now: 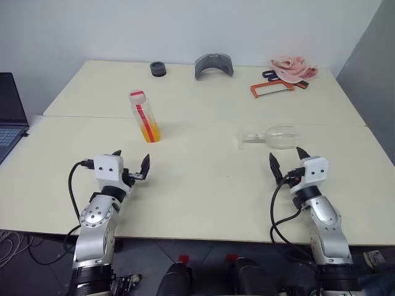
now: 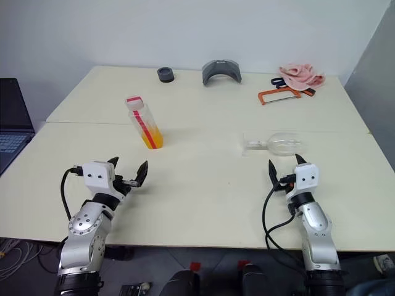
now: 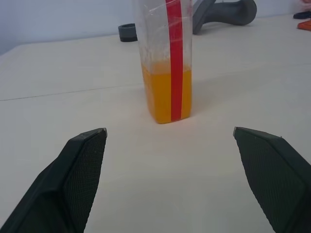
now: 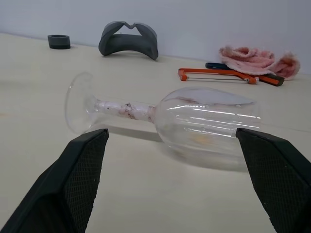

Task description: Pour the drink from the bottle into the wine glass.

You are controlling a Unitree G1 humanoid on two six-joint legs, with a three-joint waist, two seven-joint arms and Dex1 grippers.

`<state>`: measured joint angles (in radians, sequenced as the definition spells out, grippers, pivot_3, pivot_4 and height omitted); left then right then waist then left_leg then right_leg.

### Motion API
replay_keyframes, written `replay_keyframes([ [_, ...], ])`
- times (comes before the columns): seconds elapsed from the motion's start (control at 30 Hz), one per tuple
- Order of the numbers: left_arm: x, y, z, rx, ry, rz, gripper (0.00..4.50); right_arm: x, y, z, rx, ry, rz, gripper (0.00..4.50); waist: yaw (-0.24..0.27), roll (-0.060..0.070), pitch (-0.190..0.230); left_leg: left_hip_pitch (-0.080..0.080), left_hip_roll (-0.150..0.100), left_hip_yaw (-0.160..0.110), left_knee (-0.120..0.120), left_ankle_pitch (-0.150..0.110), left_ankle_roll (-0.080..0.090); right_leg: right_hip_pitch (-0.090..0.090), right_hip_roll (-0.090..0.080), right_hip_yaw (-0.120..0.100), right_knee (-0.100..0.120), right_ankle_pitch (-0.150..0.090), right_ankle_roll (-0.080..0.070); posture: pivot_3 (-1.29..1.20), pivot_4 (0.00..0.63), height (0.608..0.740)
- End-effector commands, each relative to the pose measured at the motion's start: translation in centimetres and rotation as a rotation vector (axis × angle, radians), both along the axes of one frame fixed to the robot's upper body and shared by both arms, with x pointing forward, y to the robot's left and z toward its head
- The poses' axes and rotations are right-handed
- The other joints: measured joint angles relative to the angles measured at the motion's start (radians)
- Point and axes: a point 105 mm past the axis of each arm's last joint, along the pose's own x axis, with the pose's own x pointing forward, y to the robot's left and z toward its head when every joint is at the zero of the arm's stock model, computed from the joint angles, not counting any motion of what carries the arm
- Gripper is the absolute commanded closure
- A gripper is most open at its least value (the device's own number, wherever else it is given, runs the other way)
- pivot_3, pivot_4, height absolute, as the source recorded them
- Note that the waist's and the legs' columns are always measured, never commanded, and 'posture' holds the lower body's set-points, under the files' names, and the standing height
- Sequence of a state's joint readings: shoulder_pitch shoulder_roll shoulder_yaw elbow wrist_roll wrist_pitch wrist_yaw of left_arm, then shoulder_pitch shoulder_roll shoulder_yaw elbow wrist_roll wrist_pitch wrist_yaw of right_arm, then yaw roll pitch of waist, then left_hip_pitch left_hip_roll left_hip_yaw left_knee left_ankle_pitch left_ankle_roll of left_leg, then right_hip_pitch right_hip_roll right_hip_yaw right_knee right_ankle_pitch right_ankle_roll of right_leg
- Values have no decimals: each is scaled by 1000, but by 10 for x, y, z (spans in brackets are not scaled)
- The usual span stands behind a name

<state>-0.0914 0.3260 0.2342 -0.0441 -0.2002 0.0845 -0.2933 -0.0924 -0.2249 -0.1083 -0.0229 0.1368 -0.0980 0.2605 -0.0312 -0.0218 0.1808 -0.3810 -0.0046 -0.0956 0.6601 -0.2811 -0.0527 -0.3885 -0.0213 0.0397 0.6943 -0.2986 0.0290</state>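
While both arms are hovering low over the near edge of the table [image 1: 203, 203], I am seeing the left gripper [image 1: 131, 165] spread wide with nothing between its fingers, and the right gripper [image 1: 287, 159] spread just as wide and also empty.

Ahead of the left gripper, the bottle [image 1: 143, 116] is standing upright on the table, leaning slightly in the head view, its red-and-white cap [image 1: 137, 95] on top and a red label stripe running down its side. The drink [image 3: 165, 97] is sitting in the lower part of the bottle, bright orange. From the left wrist, I am looking straight at the bottle between the two black fingers [image 3: 73, 179], which are apart from it.

Just ahead of the right gripper, the wine glass [image 1: 274, 137] is lying on its side on the table, its round foot [image 4: 77, 108] pointing toward the robot's left and its bowl [image 4: 209, 127] toward the right. It is looking empty, with a whitish smear along the stem. The right fingers are flanking it in the wrist view without touching.

Along the far edge, I am making out a small black ring [image 1: 158, 68], a grey curved piece [image 1: 213, 65], an orange-framed hacksaw [image 1: 271, 88] and a pink cloth [image 1: 293, 68]. A laptop [image 1: 9, 117] is sitting off to the left.
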Motion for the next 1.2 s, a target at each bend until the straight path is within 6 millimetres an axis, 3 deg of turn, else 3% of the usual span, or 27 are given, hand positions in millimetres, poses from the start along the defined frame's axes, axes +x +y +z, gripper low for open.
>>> replay_keyframes([
  [0.03, -1, -3, 15, 9, -61, -14, 17, 0, -4, 13, -6, -51, -9, 0, 0, 0, 0, 0, 0, 0, 0, 0, 0, 0, 0, 0, 0, 0, 0, 0, 150, 740],
  [1.2, -1, -15, 18, 70, -93, -113, 17, -4, 9, 3, 2, 1, 67, 0, 0, 0, 0, 0, 0, 0, 0, 0, 0, 0, 0, 0, 0, 0, 0, 0, 150, 740],
])
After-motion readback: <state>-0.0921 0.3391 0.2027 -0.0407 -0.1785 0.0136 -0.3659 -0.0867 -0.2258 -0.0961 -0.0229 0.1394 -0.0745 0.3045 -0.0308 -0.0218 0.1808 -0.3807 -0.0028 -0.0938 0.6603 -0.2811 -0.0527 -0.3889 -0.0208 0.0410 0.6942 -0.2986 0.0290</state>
